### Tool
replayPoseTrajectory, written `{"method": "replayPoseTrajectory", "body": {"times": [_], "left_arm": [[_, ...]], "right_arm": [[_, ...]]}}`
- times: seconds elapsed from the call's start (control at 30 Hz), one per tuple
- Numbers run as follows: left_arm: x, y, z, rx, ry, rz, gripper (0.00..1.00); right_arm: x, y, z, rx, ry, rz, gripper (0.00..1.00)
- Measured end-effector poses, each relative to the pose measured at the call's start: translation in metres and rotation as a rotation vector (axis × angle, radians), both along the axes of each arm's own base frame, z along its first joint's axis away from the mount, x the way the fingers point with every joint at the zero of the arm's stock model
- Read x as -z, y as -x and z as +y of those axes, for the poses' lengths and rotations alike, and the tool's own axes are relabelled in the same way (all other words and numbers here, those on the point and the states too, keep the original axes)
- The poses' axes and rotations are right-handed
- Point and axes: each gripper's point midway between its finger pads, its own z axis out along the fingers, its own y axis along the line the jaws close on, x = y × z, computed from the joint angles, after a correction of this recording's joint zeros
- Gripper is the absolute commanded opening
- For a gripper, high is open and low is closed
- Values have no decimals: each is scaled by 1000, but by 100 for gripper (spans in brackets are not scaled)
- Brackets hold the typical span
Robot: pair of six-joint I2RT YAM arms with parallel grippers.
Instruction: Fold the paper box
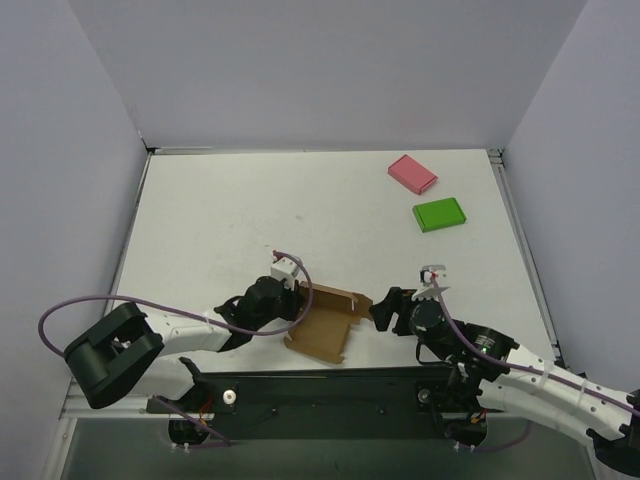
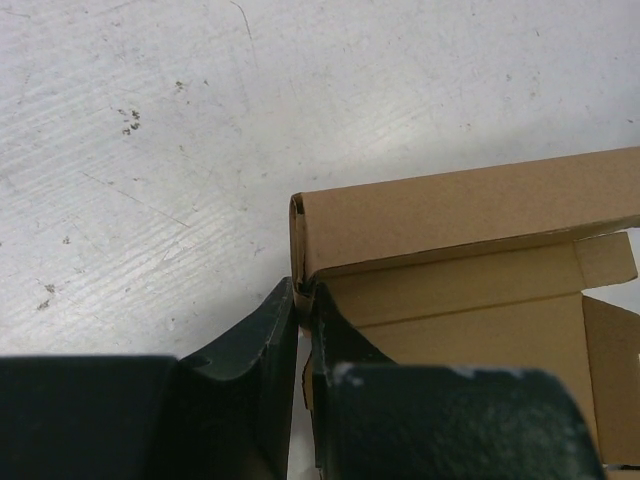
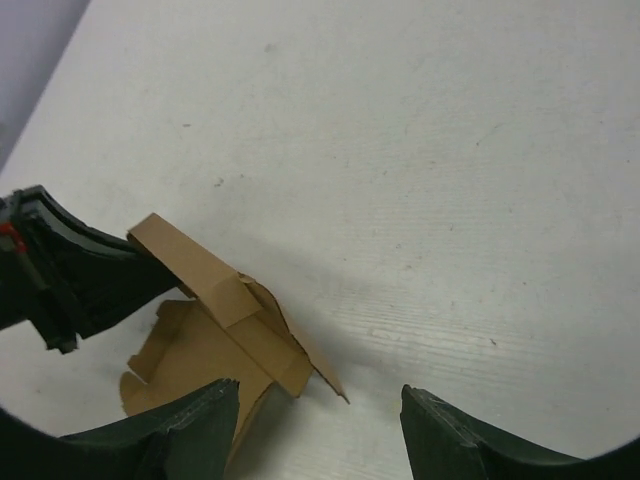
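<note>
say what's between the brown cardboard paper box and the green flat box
Nothing: in the top view only bare white table separates the brown cardboard paper box from the green flat box.

Gripper [image 2: 303,292] tight on paper box [image 2: 470,215] wall

Nothing here can be read. The paper box [image 2: 460,215], its edge caught between the fingertips of the left gripper [image 2: 303,292], shows only plain brown card. The pink box [image 1: 412,173] and the green box [image 1: 439,214], well beyond the fingertips, carry no mark I can make out.
</note>
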Motion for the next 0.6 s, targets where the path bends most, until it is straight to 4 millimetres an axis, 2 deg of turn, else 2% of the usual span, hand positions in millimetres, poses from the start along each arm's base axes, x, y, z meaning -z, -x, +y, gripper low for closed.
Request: {"method": "replayPoseTrajectory", "body": {"times": [0.17,0.37,0.47,0.57,0.6], "left_arm": [[0,8,0,36,2,38,11],[0,15,0,64,5,65,11],[0,17,0,75,7,74,12],[0,19,0,82,8,82,11],[-1,20,0,84,10,82,11]], "right_arm": [[23,3,2,-66,149,18,59],[22,0,16,-126,169,-22,49],[22,-2,23,-151,177,-38,42],[28,-2,28,-172,198,-35,31],[30,-2,29,-178,204,-32,24]]}}
